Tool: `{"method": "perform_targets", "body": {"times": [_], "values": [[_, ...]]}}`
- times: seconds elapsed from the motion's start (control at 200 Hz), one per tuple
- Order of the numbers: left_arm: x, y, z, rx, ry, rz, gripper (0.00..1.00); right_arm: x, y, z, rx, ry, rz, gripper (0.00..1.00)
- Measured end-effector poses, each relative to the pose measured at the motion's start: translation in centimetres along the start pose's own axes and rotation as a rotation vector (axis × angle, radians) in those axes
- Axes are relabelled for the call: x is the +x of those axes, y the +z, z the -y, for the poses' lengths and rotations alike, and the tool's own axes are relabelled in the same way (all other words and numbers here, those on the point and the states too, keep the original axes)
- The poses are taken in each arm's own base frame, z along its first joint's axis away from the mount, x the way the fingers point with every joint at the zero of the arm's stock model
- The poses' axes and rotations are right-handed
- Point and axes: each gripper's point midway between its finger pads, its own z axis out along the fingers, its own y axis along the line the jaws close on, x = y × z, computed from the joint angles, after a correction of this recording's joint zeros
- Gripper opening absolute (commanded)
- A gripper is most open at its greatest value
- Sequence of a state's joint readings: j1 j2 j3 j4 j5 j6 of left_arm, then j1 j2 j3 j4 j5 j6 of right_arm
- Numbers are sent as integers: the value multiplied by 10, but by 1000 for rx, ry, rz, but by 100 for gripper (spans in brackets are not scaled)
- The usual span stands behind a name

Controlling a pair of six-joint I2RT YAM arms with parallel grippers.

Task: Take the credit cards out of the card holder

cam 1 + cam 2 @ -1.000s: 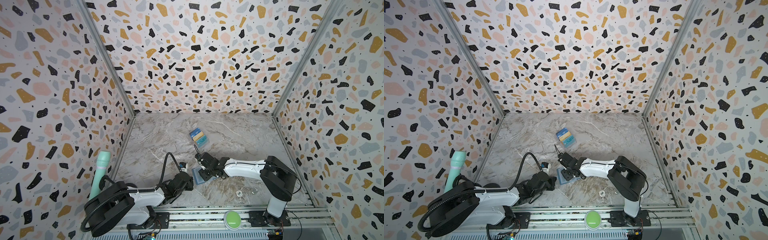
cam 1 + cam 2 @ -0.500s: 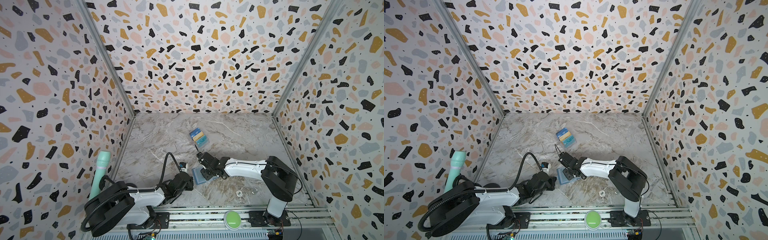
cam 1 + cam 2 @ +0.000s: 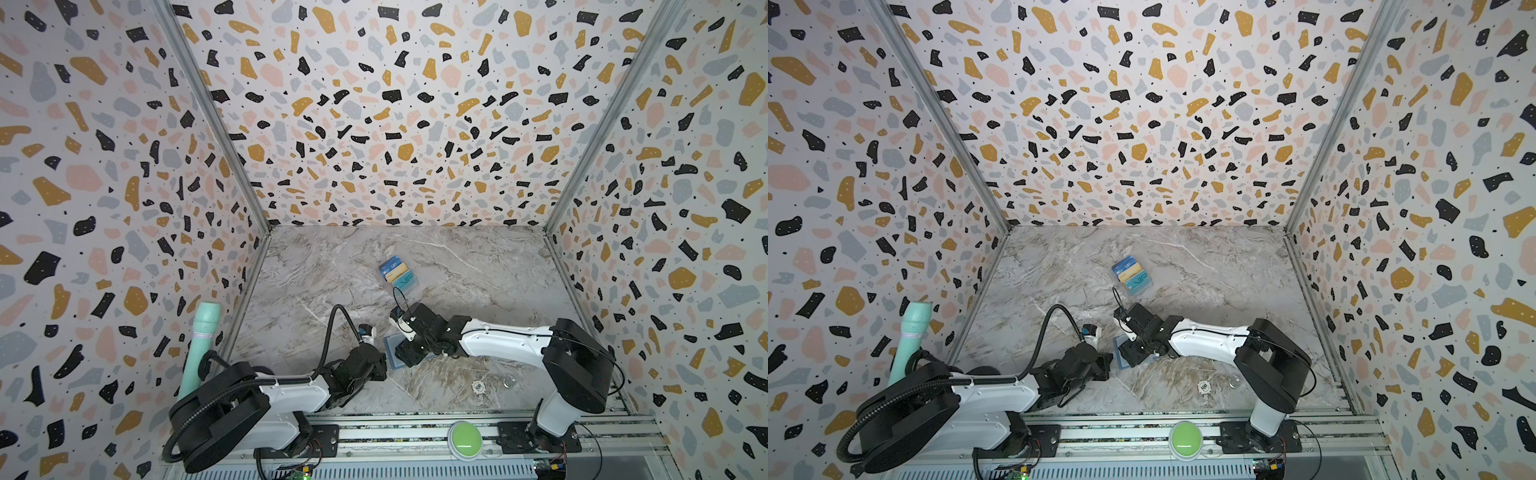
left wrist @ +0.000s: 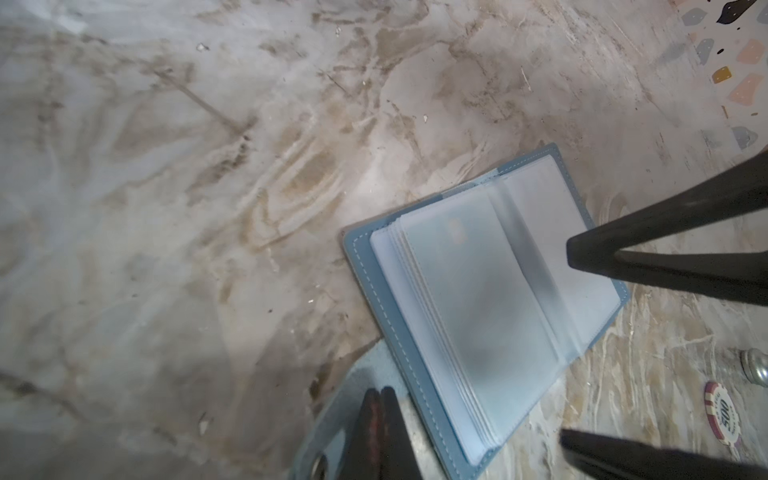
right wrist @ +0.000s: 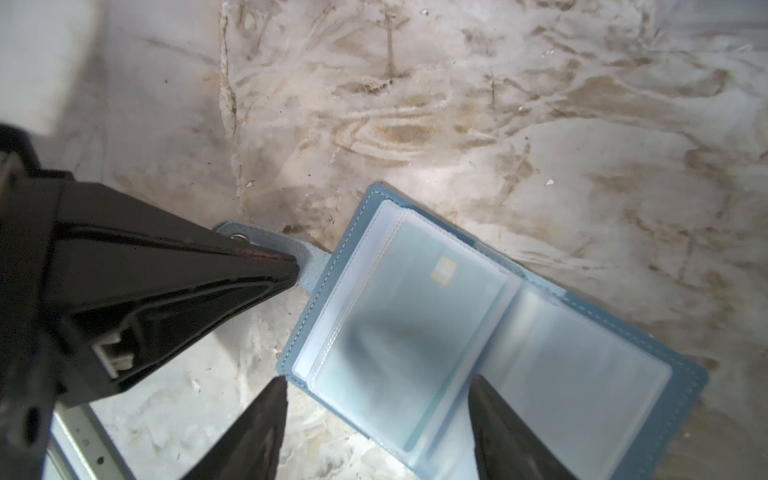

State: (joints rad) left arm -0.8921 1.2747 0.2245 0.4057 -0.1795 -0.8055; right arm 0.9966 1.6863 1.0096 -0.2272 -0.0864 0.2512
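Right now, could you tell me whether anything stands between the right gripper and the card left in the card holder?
Only the clear sleeve: the card lies inside it in the open card holder. The right gripper hangs open above that page, and nothing else visible comes between them.

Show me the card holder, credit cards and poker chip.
card holder [image 5: 457,332], right wrist view, clear sleeve page
credit cards [image 3: 397,272], in a top view, yellow-tan middle card
poker chip [image 4: 724,414], left wrist view, printed face

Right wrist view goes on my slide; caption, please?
Shut left gripper presses the open card holder's strap; open right gripper straddles a sleeved card.
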Motion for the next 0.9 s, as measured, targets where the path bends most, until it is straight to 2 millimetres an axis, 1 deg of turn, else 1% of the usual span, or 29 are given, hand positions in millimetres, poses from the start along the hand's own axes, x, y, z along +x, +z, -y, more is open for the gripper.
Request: {"method": "perform_targets", "body": {"times": [0.27,0.38,0.611,0.711,0.796,0.901], "values": [[-1,1,0,-1,0,4,0,18,18,1,11,-19,-67,70],[-1,1,0,1,-1,7,0,20,21,1,18,-27,-75,69],[-1,2,1,1,-1,9,0,20,21,4,44,-31,-77,60],[-2,3,1,2,-1,10,0,20,21,7,64,-34,-82,58],[-2,3,1,3,-1,11,0,18,22,9,81,-39,-86,59],[-2,3,1,3,-1,12,0,18,21,9,87,-44,-90,67]]}}
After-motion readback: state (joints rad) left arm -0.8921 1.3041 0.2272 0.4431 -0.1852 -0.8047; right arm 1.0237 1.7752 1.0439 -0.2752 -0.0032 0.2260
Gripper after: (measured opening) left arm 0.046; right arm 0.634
